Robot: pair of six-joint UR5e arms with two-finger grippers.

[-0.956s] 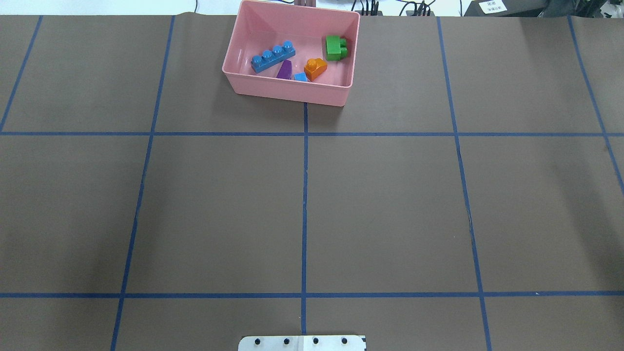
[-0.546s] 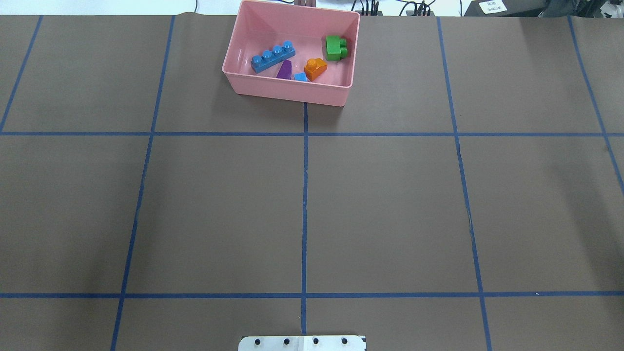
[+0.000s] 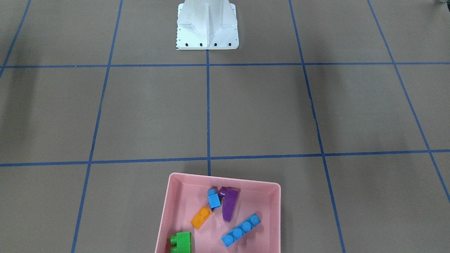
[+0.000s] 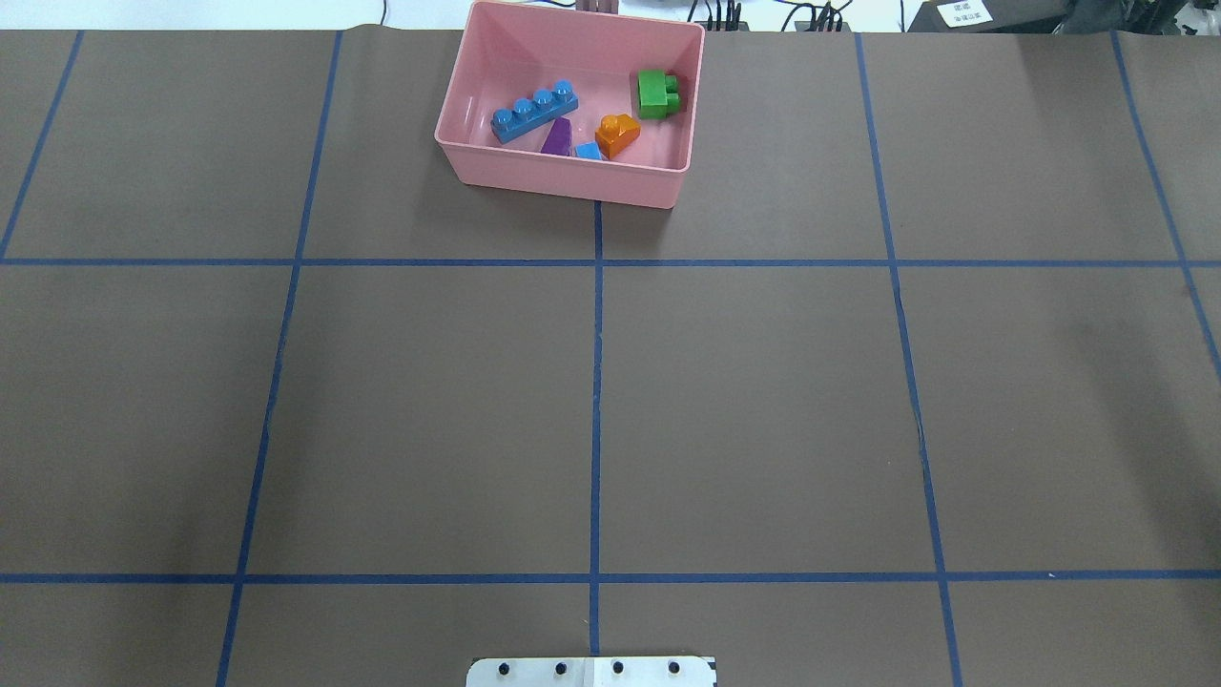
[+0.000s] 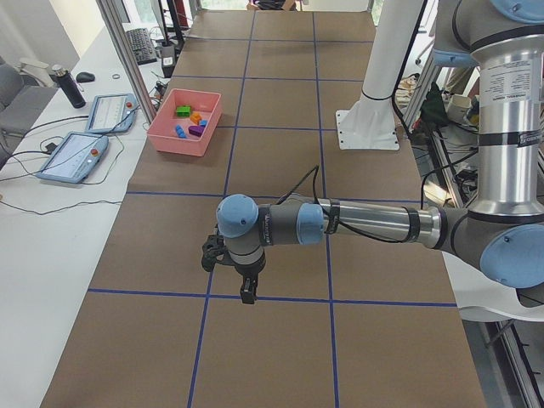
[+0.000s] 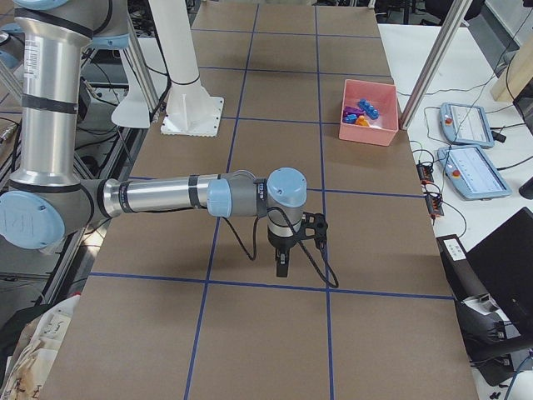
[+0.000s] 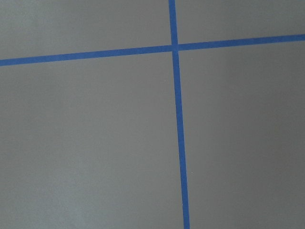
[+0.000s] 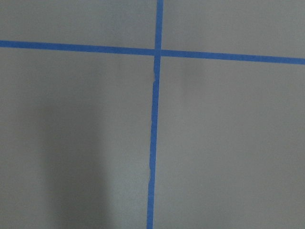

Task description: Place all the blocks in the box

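The pink box (image 4: 563, 186) stands at the table's far edge, near the middle. All the blocks lie inside it: the long blue bar (image 4: 534, 112), the purple sloped one (image 4: 557, 138), the small blue one (image 4: 588, 151), the orange one (image 4: 617, 134) and the green one (image 4: 656, 94). The front-facing view shows the same box (image 3: 165, 211) and blocks. My left gripper (image 5: 246, 293) and right gripper (image 6: 283, 267) show only in the side views. Each hangs over bare table far from the box, and I cannot tell whether either is open or shut.
The white robot base (image 3: 207, 28) stands at the table's near edge. Blue tape lines form a grid on the brown table. Two control tablets (image 5: 70, 155) lie on a white bench beyond the box, also in the right view (image 6: 475, 171).
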